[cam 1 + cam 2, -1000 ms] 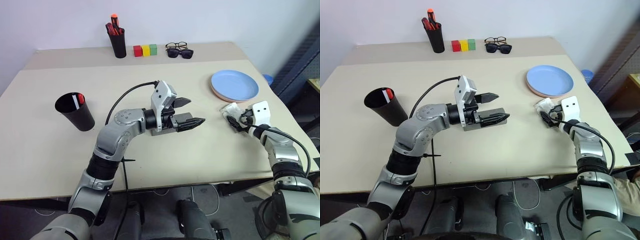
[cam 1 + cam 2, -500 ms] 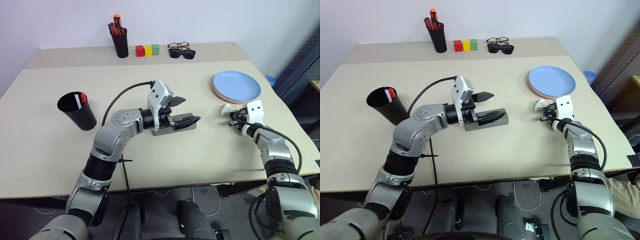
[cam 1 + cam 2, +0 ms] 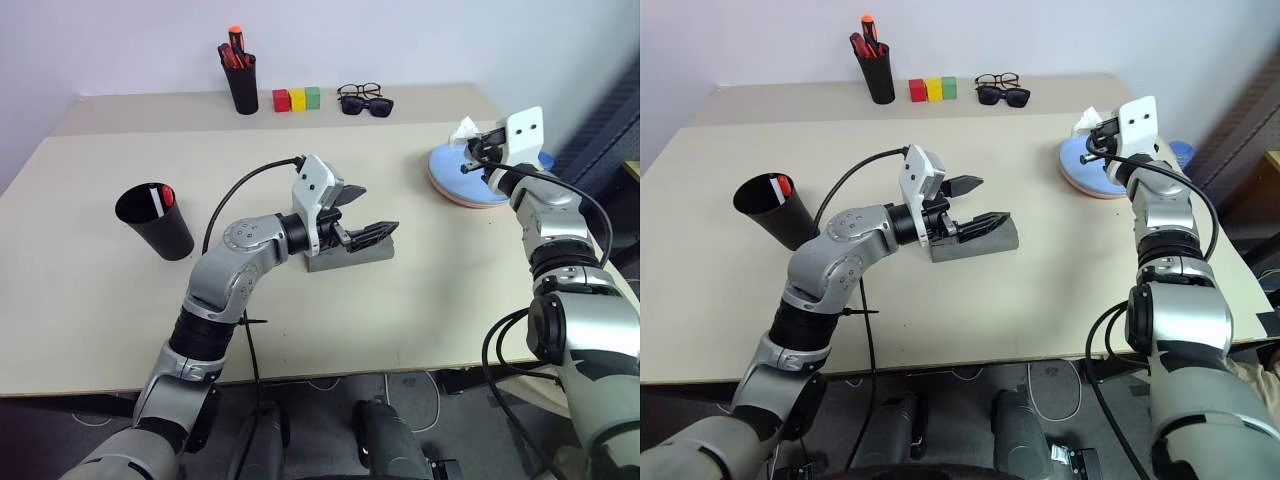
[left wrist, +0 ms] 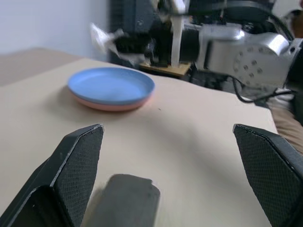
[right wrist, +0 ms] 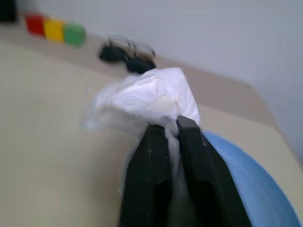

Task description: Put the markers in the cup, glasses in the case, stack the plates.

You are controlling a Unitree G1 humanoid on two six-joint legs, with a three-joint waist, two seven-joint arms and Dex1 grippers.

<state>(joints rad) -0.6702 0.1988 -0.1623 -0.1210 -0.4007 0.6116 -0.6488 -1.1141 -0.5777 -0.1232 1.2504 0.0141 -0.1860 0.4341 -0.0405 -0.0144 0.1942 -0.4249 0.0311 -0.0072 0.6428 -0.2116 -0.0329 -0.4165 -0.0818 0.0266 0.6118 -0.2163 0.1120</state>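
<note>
The right gripper [image 5: 171, 130] is raised off the beige tabletop [image 3: 420, 300] and pinches a crumpled piece of clear, whitish plastic wrap [image 5: 147, 101], its two black fingers [image 5: 151, 156] pressed almost together on the wad, which bulges out beyond the fingertips. Just beneath and beside this gripper sit the two round shallow plastic plates, the light blue plate [image 3: 470, 168] stacked on the salmon pink plate [image 3: 462, 199], whose rim shows under the near edge. The left gripper [image 3: 362, 214] hangs near the middle of the table with its textured black fingers [image 4: 78, 165] spread wide and nothing between them. Directly under and just past those fingers lies the grey hard clamshell spectacle case [image 3: 350, 257], closed and resting flat on the table. Well to the left of the left gripper stands the wide black tapered plastic cup [image 3: 160, 226], leaning a little, with a red-capped, white-barrelled marker [image 3: 160, 198] showing inside its mouth. Far beyond the left gripper, along the back edge by the wall, stands a narrower, taller black pen pot [image 3: 240, 85] holding red and orange pens. Beside it is a row of small red, yellow and green blocks [image 3: 297, 98]. Next comes the thin black wire-framed glasses [image 3: 356, 91] with clear lenses, lying just behind a pair of dark-lensed black sunglasses [image 3: 366, 105].
</note>
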